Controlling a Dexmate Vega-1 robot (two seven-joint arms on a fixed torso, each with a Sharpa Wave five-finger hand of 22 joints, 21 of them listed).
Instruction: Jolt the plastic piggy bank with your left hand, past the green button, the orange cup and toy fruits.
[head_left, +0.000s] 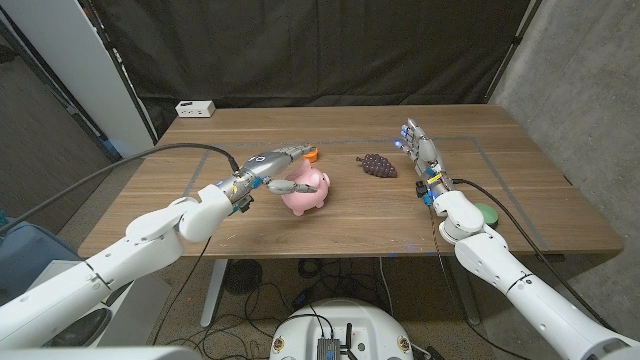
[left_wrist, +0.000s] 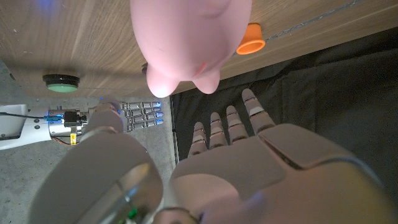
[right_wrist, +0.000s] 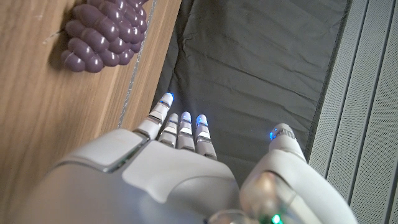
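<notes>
At three o'clock of my left hand (head_left: 268, 168) sits the pink piggy bank (head_left: 307, 190) — thumb near its side, fingers spread, grasping nothing — mid-bench (head_left: 240, 130).

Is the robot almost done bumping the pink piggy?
Partly. Done: the left hand has reached the piggy bank, its fingers stretched out beside it, past the orange cup. In hand: hand and pig are very close; actual contact is hard to tell. Left: the jolt itself. The right hand waits open near the toy grapes.
</notes>
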